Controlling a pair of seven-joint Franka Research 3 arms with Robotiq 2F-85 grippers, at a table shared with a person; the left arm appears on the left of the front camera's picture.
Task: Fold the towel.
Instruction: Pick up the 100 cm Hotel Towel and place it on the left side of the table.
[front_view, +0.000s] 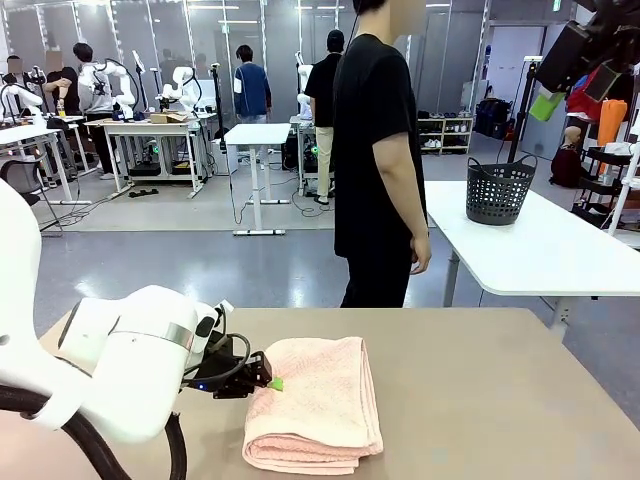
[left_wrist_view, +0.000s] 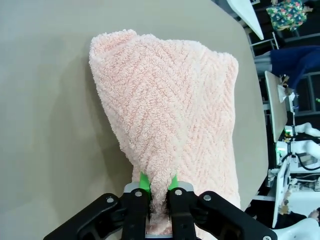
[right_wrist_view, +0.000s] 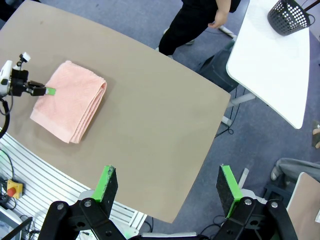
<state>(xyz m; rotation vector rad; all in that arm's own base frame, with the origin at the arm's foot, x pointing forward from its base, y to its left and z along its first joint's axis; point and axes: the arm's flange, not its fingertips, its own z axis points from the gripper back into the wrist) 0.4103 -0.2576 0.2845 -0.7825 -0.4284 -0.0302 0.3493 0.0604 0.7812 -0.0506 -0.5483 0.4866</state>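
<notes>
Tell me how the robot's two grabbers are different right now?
The left gripper has its fingers pinched shut on the towel edge, while the right gripper has its fingers spread wide with nothing between them. The left gripper sits low at the brown table, beside the folded towel; the right gripper hangs high above the table, looking down on it. Both have black fingers with green pads.

Left hand (left_wrist_view: 159, 186) pinched closed; right hand (right_wrist_view: 167, 187) spread wide.
</notes>
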